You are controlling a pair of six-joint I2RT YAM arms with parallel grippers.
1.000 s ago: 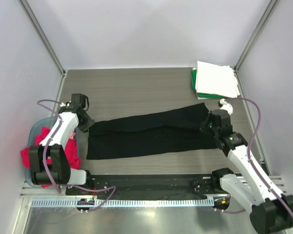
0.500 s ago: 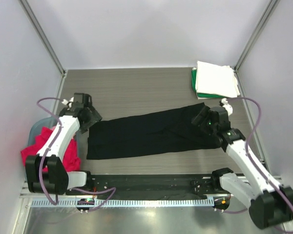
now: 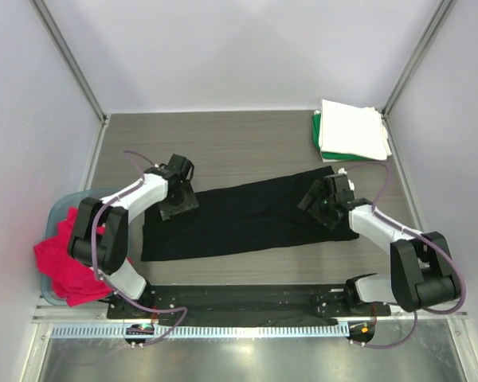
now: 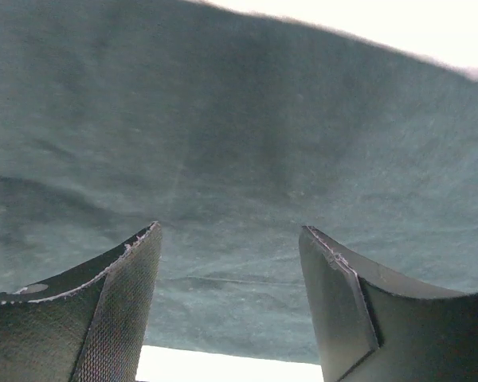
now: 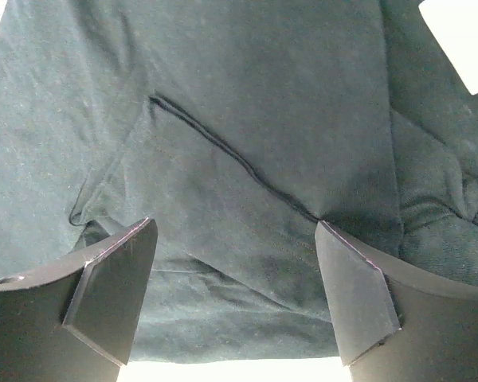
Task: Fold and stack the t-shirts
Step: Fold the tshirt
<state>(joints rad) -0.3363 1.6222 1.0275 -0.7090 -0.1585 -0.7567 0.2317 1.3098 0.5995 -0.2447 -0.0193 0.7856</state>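
Black t-shirt (image 3: 247,219) is laid flat as long strip, centre. Folded white t-shirt (image 3: 350,127) is stacked on green t-shirt (image 3: 316,131), far R. Red t-shirt (image 3: 64,259) is heaped, near L.

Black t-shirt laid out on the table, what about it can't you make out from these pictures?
- Top view: parts of both ends of the long black cloth t-shirt are covered by the left gripper and right gripper, so contact with the cloth cannot be told.
- Wrist views: dark cloth nearly fills both frames, and the edges cut off its outline.
- All views: the top layer hides the folded-under layers and any print.
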